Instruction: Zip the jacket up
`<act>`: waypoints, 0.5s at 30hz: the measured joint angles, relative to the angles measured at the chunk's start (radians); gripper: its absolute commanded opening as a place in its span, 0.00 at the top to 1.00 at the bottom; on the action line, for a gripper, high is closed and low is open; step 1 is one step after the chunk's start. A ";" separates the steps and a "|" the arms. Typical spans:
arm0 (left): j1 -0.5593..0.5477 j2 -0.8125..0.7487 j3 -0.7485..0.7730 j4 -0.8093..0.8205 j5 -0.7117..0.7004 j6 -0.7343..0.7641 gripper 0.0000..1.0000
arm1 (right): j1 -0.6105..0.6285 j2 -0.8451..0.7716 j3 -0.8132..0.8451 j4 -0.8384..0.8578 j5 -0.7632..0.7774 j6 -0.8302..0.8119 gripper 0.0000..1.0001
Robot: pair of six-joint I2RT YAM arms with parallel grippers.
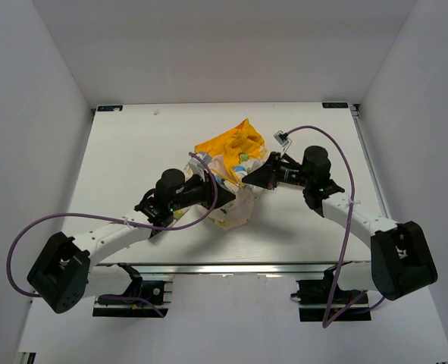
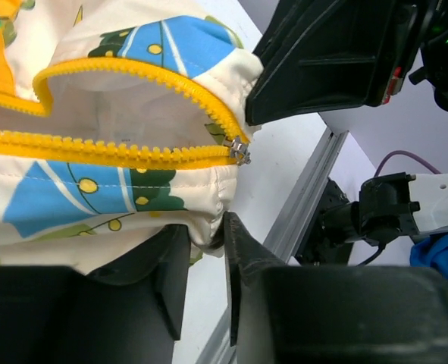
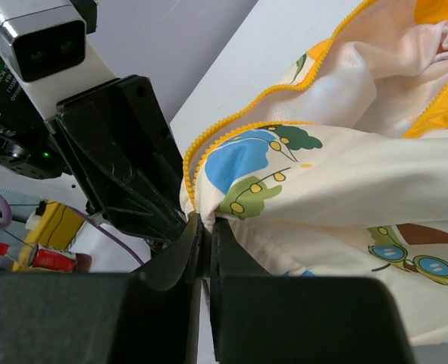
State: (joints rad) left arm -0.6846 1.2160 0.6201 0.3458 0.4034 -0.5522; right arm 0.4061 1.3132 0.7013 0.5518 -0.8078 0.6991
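The jacket (image 1: pixel 225 163) lies bunched at the table's middle, cream with cartoon prints, its yellow hood lining turned up at the back. My left gripper (image 1: pixel 220 191) and right gripper (image 1: pixel 246 179) meet at its near edge. In the left wrist view the yellow zipper (image 2: pixel 117 152) gapes open, with the metal slider (image 2: pixel 240 151) at the bottom end. The left gripper (image 2: pixel 207 236) is slightly open at the jacket's (image 2: pixel 95 205) bottom hem just below the slider. In the right wrist view the right gripper (image 3: pixel 207 231) is shut on the jacket's (image 3: pixel 345 182) hem next to the zipper teeth (image 3: pixel 187 171).
The white table (image 1: pixel 133 152) has a metal rail along its near edge (image 1: pixel 231 267). White walls close in the back and sides. Purple cables (image 1: pixel 337 152) loop from both arms. The two grippers sit almost touching each other.
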 measured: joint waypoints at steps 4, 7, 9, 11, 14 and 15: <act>-0.002 0.004 0.000 -0.018 0.003 -0.024 0.47 | 0.018 -0.005 0.000 -0.007 0.008 -0.019 1.00; -0.005 0.012 0.000 -0.028 0.017 -0.039 0.42 | 0.032 -0.005 0.000 -0.008 0.018 -0.026 1.00; -0.005 0.014 0.000 -0.029 0.028 -0.045 0.42 | 0.038 -0.005 0.000 -0.008 0.021 -0.029 1.00; -0.003 0.013 -0.002 -0.018 0.040 -0.055 0.38 | 0.040 -0.005 0.000 -0.009 0.027 -0.034 1.00; 0.012 -0.001 -0.027 0.023 0.065 -0.078 0.34 | 0.041 -0.005 0.000 -0.026 0.042 -0.053 1.00; 0.018 -0.008 -0.039 0.035 0.074 -0.086 0.33 | 0.041 -0.005 0.000 -0.033 0.046 -0.056 1.00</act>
State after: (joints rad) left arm -0.6666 1.2076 0.5812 0.3813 0.4778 -0.6380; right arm 0.4469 1.3087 0.7013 0.5186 -0.7616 0.6430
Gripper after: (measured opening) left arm 0.651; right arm 0.049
